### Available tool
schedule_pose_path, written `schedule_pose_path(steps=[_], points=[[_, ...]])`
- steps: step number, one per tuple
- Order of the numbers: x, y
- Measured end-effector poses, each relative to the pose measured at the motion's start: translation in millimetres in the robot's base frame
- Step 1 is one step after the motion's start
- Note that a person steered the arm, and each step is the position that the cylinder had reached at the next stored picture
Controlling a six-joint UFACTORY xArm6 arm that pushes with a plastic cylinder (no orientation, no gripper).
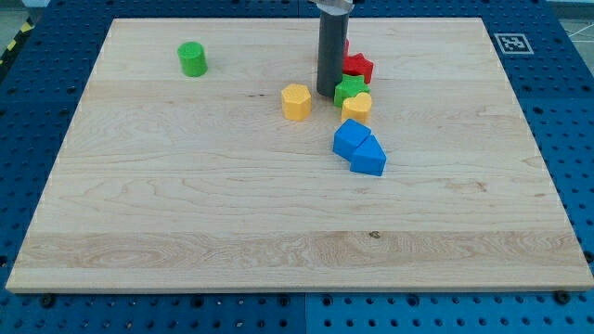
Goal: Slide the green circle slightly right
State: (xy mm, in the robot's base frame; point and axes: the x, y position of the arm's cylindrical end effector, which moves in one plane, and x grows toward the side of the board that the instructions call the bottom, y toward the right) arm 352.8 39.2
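Observation:
The green circle [192, 58] stands alone near the view's top left of the wooden board [186, 204]. My tip [328, 93] is at the end of the dark rod, far to the circle's right, between the yellow hexagon [296, 101] and the green star [351, 89]. It stands just left of the green star; I cannot tell whether it touches it.
A cluster lies right of the tip: a red star [358, 66], the green star, a yellow heart-like block [357, 107]. Below them sit two blue blocks [350, 137] [369, 157] side by side. Blue pegboard [557, 93] surrounds the board.

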Motion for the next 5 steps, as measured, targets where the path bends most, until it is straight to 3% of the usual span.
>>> schedule_pose_path(steps=[1,2,5], points=[[0,-1],[-24,-38],[-139,-142]])
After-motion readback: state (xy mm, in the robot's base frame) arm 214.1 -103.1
